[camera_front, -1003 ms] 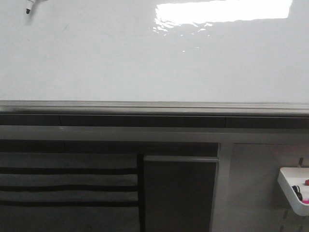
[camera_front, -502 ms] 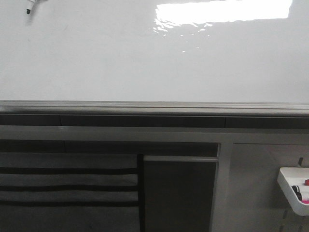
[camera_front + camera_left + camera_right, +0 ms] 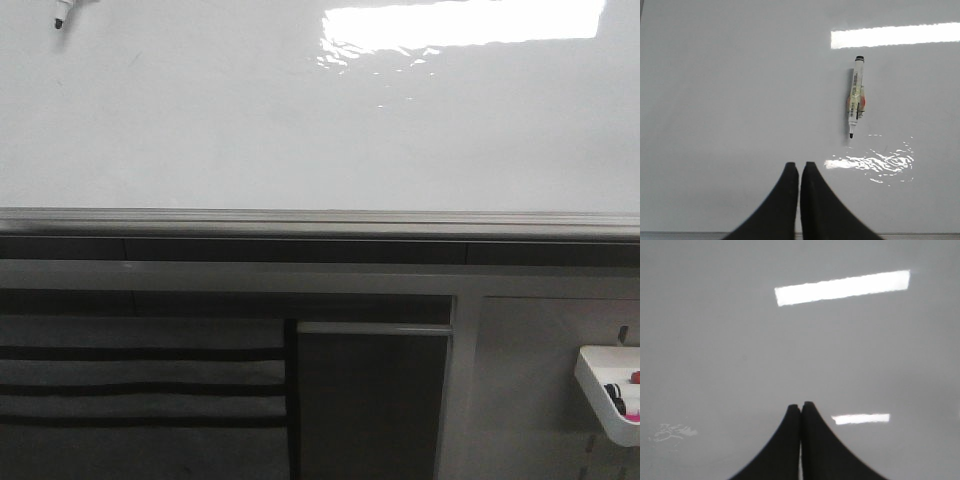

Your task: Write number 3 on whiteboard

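Observation:
The whiteboard (image 3: 250,120) is large, glossy and white, with a bright glare at its upper right and a grey metal bottom rail (image 3: 320,222). No number 3 shows on it. A white marker with a black tip (image 3: 856,96) lies uncapped against the board in the left wrist view; only its tip shows at the top left of the front view (image 3: 62,15). My left gripper (image 3: 800,167) is shut and empty. My right gripper (image 3: 801,406) is shut and empty over bare board. Neither gripper shows in the front view.
Below the rail is a grey panel with black stripes (image 3: 140,390) at the left and a dark cabinet panel (image 3: 370,400) in the middle. A white tray holding markers (image 3: 612,392) hangs at the lower right.

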`<state>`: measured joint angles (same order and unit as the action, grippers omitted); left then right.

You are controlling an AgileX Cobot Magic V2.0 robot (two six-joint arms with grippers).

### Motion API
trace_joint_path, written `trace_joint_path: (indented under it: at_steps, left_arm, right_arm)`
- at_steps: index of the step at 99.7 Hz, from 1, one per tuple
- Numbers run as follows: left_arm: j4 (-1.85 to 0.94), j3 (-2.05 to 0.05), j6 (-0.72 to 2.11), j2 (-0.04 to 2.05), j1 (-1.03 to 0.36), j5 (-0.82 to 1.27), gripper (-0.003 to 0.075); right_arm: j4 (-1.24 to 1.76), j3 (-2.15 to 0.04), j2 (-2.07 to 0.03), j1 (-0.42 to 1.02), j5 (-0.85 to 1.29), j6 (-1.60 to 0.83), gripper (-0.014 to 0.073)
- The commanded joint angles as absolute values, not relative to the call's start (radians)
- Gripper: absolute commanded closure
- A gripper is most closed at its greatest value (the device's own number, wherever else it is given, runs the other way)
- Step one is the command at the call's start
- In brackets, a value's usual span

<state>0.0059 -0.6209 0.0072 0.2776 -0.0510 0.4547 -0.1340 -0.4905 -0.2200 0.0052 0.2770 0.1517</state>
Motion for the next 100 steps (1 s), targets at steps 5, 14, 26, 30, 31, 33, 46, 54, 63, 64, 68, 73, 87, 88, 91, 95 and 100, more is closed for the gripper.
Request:
trace_joint_path:
  at_steps: [5, 14, 26, 30, 31, 33, 46, 54, 63, 64, 68, 73, 87, 88, 91, 95, 100]
  left_arm:
    - [0.006, -0.651, 0.006, 0.297, -0.048, 0.384, 0.0738]
    - [0.020, -0.651, 0.000, 0.297, -0.048, 0.384, 0.0738]
    - [0.019, -0.651, 0.000, 0.297, -0.048, 0.382, 0.0718]
    - [0.019, -0.651, 0.000, 0.297, -0.048, 0.382, 0.0673]
    - [0.019, -0.651, 0.000, 0.297, -0.048, 0.382, 0.0673]
    - [0.019, -0.651, 0.000, 0.297, -0.048, 0.382, 0.0645]
    - [0.019, -0.651, 0.000, 0.297, -0.048, 0.384, 0.0394]
    - [0.017, -0.651, 0.000, 0.297, -0.048, 0.384, 0.0262]
    - [0.012, -0.651, 0.000, 0.297, -0.048, 0.384, 0.0246]
    - [0.012, -0.651, 0.000, 0.297, -0.048, 0.384, 0.0248]
    - [0.012, -0.651, 0.000, 0.297, -0.048, 0.384, 0.0253]
    - [0.012, -0.651, 0.000, 0.297, -0.048, 0.384, 0.0263]
    - [0.012, -0.651, 0.000, 0.297, -0.048, 0.384, 0.0292]
    - [0.012, -0.651, 0.000, 0.297, -0.048, 0.384, 0.0295]
    - [0.012, -0.651, 0.000, 0.297, -0.048, 0.384, 0.0301]
    - [0.009, -0.651, 0.000, 0.297, -0.048, 0.382, 0.0305]
    - [0.000, -0.651, 0.000, 0.297, -0.048, 0.380, 0.0316]
  right_arm:
    - [-0.140, -0.525, -0.241, -0.001, 0.204, 0.142, 0.0668]
    - [-0.150, -0.525, -0.241, -0.001, 0.204, 0.142, 0.0668]
    - [-0.161, -0.525, -0.241, -0.001, 0.206, 0.142, 0.0634]
    - [-0.161, -0.525, -0.241, -0.001, 0.206, 0.142, 0.0587]
    - [-0.163, -0.525, -0.241, -0.001, 0.206, 0.142, 0.0577]
    - [-0.162, -0.525, -0.241, -0.001, 0.206, 0.142, 0.0543]
    - [-0.163, -0.523, -0.241, -0.001, 0.206, 0.142, 0.0252]
    - [-0.163, -0.523, -0.241, -0.001, 0.206, 0.142, 0.0080]
    - [-0.163, -0.523, -0.241, -0.001, 0.206, 0.142, 0.0004]
    - [-0.163, -0.523, -0.241, -0.001, 0.206, 0.142, 0.0004]
    - [-0.163, -0.523, -0.241, -0.001, 0.206, 0.142, 0.0003]
    - [-0.163, -0.523, -0.241, -0.001, 0.206, 0.142, 0.0003]
    - [-0.163, -0.523, -0.241, -0.001, 0.204, 0.142, 0.0003]
    - [-0.163, -0.523, -0.241, -0.001, 0.204, 0.142, 0.0003]
    - [-0.163, -0.523, -0.241, -0.001, 0.204, 0.142, 0.0003]
    - [-0.163, -0.523, -0.241, -0.001, 0.201, 0.142, 0.0003]
    - [-0.163, -0.523, -0.241, -0.001, 0.194, 0.142, 0.0003]
